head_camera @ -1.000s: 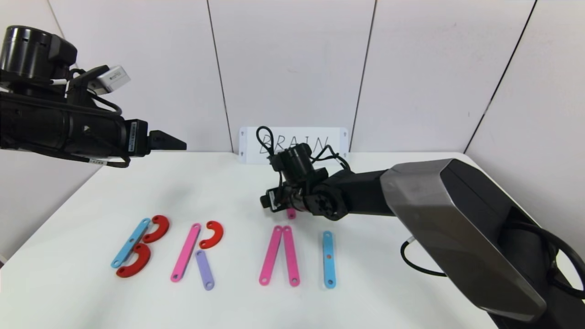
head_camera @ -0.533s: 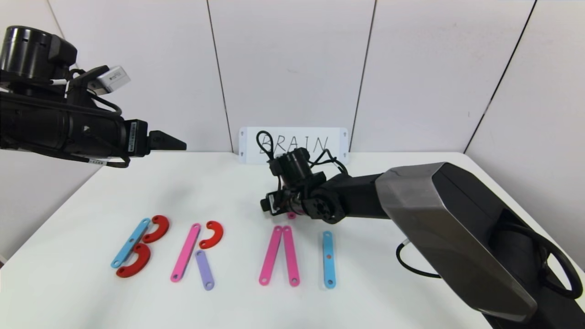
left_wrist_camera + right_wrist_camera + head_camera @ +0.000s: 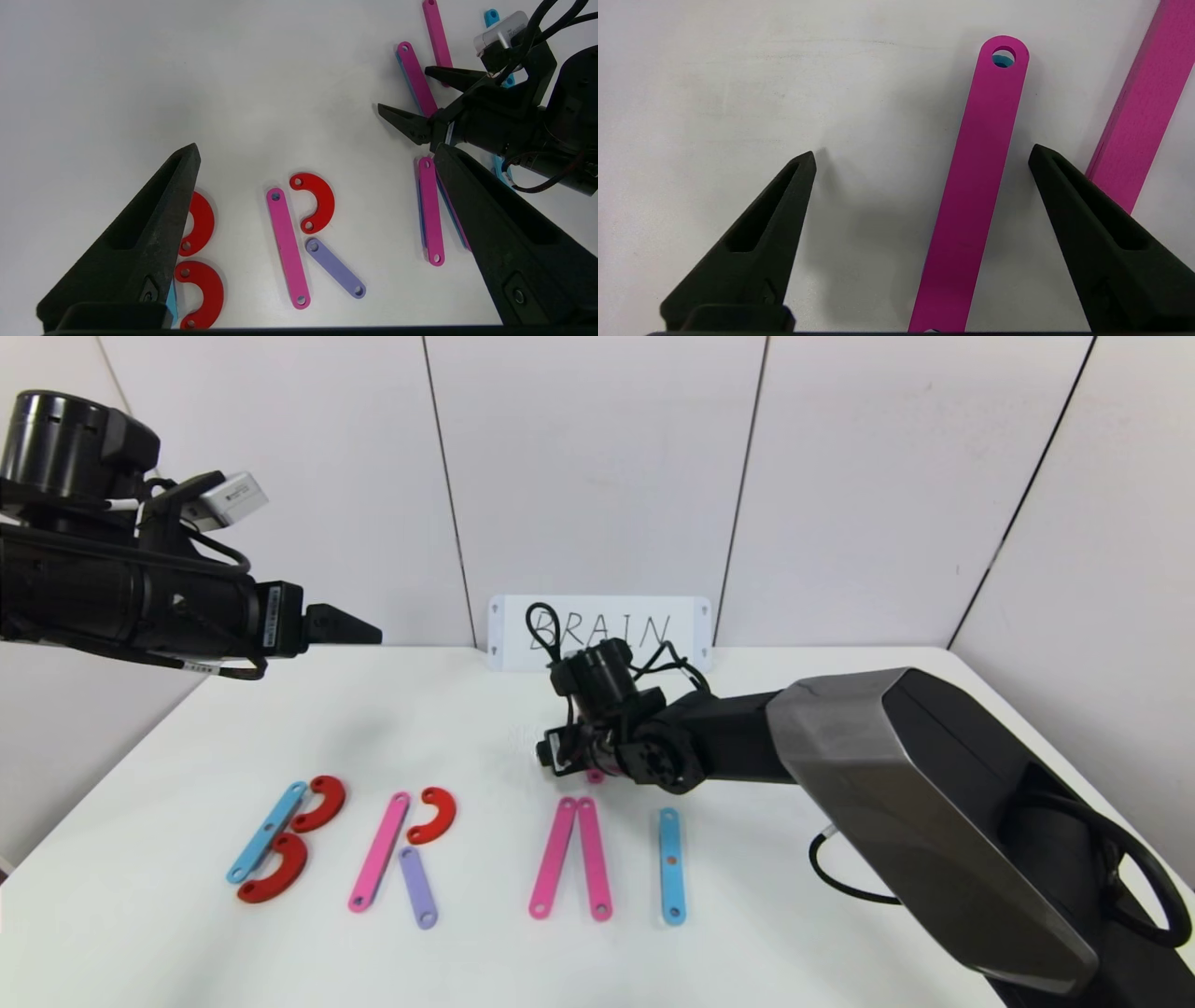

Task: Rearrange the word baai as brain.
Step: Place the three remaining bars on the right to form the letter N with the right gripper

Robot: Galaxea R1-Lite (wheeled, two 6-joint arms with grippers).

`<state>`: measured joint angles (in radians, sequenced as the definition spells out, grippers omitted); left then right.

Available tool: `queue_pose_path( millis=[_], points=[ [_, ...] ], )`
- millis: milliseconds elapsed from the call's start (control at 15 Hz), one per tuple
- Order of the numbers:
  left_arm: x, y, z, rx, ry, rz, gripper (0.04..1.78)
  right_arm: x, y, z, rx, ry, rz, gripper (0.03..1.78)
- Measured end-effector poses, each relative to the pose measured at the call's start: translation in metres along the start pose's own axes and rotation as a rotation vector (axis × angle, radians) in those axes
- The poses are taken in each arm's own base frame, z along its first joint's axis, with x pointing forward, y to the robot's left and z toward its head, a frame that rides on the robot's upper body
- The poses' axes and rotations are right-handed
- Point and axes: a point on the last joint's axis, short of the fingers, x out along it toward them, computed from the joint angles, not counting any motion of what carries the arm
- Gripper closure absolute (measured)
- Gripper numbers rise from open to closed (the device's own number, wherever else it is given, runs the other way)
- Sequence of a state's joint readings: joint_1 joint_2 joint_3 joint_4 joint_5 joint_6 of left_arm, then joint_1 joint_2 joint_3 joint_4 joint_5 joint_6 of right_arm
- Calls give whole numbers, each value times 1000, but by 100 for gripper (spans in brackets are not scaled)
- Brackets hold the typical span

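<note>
The word lies in a row near the table's front. B is a blue strip (image 3: 267,831) with two red curves (image 3: 320,802). R is a pink strip (image 3: 379,863), a red curve (image 3: 435,814) and a purple strip (image 3: 417,887). Two pink strips (image 3: 571,859) lean together, then comes a single blue strip (image 3: 671,865). My right gripper (image 3: 549,756) is open and low over a loose pink strip (image 3: 976,186) behind the row; the strip lies between its jaws (image 3: 922,153), untouched. My left gripper (image 3: 369,633) is open, empty and raised at the left.
A white card (image 3: 599,630) with BRAIN handwritten stands at the back wall. Further loose pink (image 3: 437,32) and blue (image 3: 490,16) strips lie beyond the right gripper (image 3: 402,88). The table edge (image 3: 1027,737) runs along the right.
My right arm has dipped a little lower over the loose pink strip. The left arm and the letter pieces have not moved.
</note>
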<state>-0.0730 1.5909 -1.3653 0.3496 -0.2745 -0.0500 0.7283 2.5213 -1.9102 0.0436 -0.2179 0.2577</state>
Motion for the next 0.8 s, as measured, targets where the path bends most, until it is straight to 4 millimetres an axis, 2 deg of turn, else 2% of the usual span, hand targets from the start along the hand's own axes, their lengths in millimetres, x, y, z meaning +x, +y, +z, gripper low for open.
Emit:
queue_pose_path(
  millis=[133,400,533,800],
  points=[
    [0,0,0,0,0,-1,8,0,0,0,1,1,-1,51],
    [0,0,0,0,0,-1,8,0,0,0,4,1,0,123],
    [0,0,0,-1,0,-1,8,0,0,0,6,1,0,148],
    [0,0,0,1,-1,0,8,-4,0,3,15,-12,-18,151]
  ],
)
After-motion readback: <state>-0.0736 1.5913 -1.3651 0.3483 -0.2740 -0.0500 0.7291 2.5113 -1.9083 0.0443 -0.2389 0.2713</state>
